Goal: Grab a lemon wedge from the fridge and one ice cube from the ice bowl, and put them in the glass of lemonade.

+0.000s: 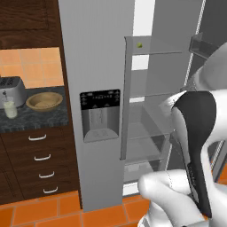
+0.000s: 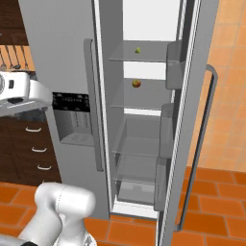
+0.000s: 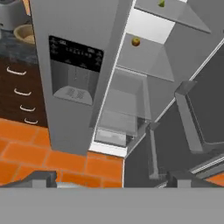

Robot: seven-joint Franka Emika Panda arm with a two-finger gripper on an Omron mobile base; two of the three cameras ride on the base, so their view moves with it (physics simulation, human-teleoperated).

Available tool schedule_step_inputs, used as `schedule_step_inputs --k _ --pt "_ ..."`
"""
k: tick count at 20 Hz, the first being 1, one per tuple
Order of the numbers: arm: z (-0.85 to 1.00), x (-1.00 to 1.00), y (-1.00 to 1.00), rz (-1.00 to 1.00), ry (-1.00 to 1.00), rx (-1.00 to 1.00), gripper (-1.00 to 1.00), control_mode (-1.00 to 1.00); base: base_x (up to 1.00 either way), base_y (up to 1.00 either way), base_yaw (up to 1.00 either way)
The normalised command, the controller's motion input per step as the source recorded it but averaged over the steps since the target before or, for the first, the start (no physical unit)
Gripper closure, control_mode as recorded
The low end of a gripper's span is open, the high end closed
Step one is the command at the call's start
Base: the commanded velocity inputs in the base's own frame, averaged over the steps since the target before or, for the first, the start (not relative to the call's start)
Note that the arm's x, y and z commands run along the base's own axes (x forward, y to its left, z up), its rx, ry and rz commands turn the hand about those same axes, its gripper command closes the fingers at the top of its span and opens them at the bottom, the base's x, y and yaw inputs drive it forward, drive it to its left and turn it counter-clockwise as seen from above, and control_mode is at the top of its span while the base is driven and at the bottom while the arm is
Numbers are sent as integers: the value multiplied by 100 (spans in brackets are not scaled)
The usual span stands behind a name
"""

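The light-grey fridge has its right door swung open and its left door, with the black dispenser panel, closed. A tiny yellow-green lemon wedge lies on the top shelf, also seen as the lemon wedge and the lemon wedge. The tan ice bowl and the small glass of lemonade stand on the dark counter to the fridge's left. My gripper is open and holds nothing, well back from the fridge and high, about level with the upper shelves.
A round orange-red fruit sits on the second shelf. A silver toaster stands behind the glass. Dark drawers run below the counter. The open door's bins line the right side of the fridge opening.
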Motion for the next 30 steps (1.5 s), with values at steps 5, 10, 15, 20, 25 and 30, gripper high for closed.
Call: schedule_step_inputs --k 5,10,15,20,25,30 --pt "-13 100 49 -40 -9 -8 -100 -100 0 0 0" --pt "-25 87 11 -24 1 -5 -100 -100 0 0 0" --pt "-9 30 -4 7 6 0 -100 -100 0 0 0" --pt "-20 74 -7 12 0 0 -100 -100 0 0 0" --pt "-4 55 -8 12 0 3 -100 -100 0 0 0" --pt "-19 99 -27 0 3 13 -100 -100 0 0 0"
